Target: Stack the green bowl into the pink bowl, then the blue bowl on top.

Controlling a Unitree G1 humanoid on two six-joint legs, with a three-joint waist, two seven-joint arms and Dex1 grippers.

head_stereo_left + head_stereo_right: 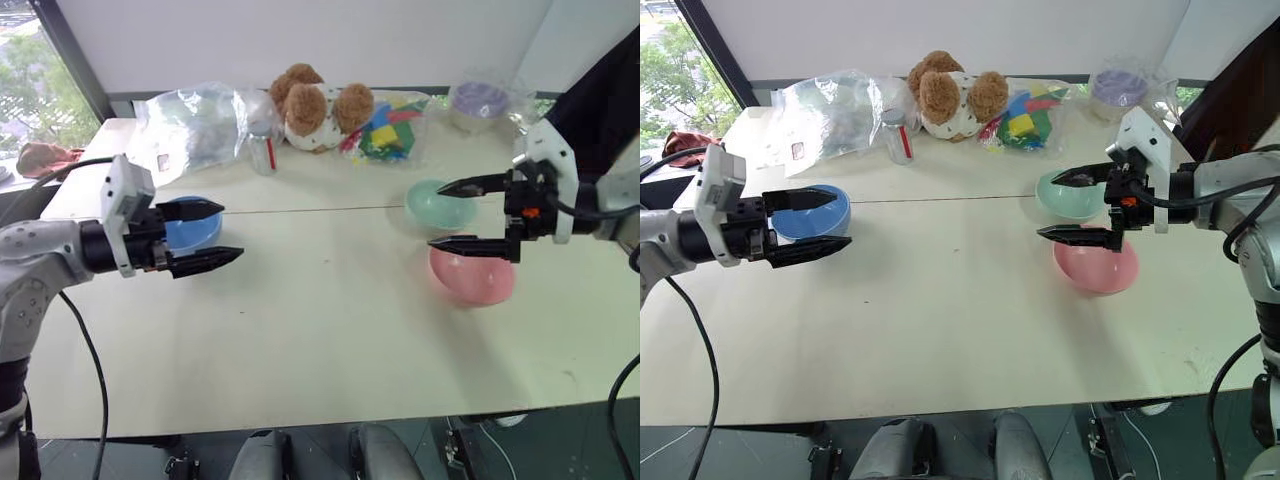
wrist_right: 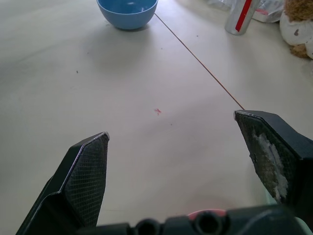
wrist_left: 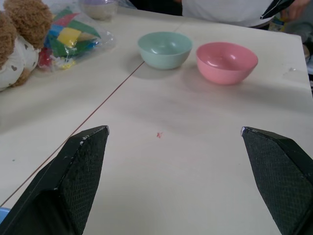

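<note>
All three bowls sit apart on the table [image 1: 330,330]: the green bowl [image 1: 437,203] just behind the pink bowl [image 1: 472,276] on my right, the blue bowl [image 1: 812,212] well away on my left. Nothing is stacked yet. I judge the first step best done by lowering one finger inside the green rim, gripping it firmly, and lifting straight before crossing to the pink. My right gripper [image 1: 465,215] hovers above those two, jaws spread wide, empty; my left gripper [image 1: 208,236] is likewise wide, holding nothing.
</note>
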